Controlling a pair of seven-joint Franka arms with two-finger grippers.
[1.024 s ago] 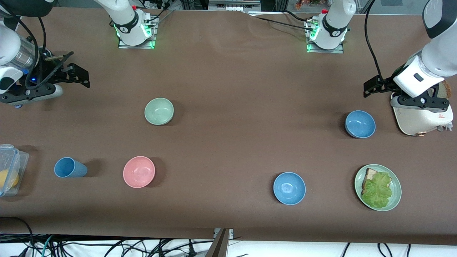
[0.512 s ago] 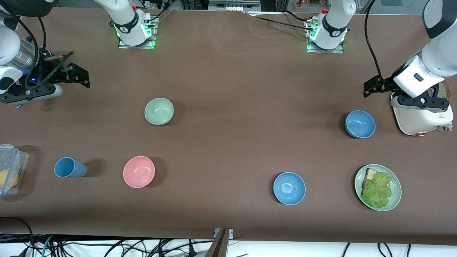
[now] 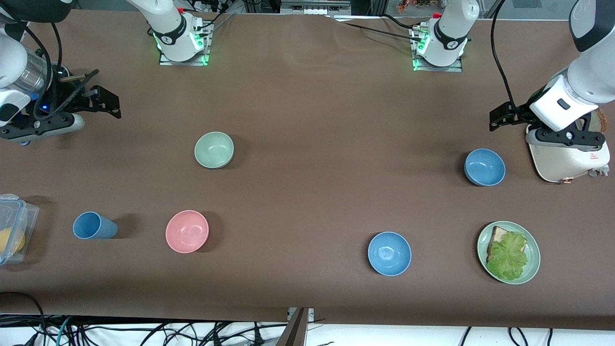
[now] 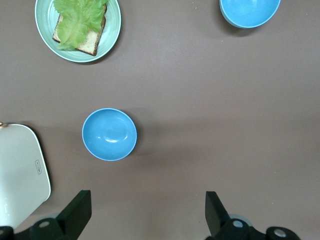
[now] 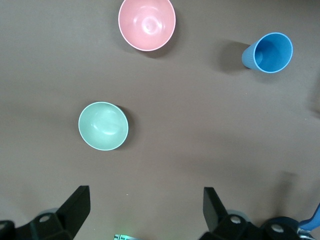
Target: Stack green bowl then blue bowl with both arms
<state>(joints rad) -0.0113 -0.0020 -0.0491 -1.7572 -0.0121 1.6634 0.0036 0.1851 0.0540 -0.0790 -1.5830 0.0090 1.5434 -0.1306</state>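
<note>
A brown-covered table point(image 3: 307, 96) carries all the things, each standing apart from the others. The green bowl point(image 3: 214, 150) sits toward the right arm's end, with a pink bowl point(image 3: 187, 231) nearer the front camera and a blue cup point(image 3: 94, 226) standing upright beside that. A clear lidded container point(image 3: 13, 226) rests at that end's edge. Toward the left arm's end stand the blue bowl point(image 3: 484, 166), a cream-white appliance point(image 3: 567, 161) beside it, a brighter blue bowl point(image 3: 389, 253) nearer the camera, and a green plate point(image 3: 532, 266) bearing bread and lettuce.
</note>
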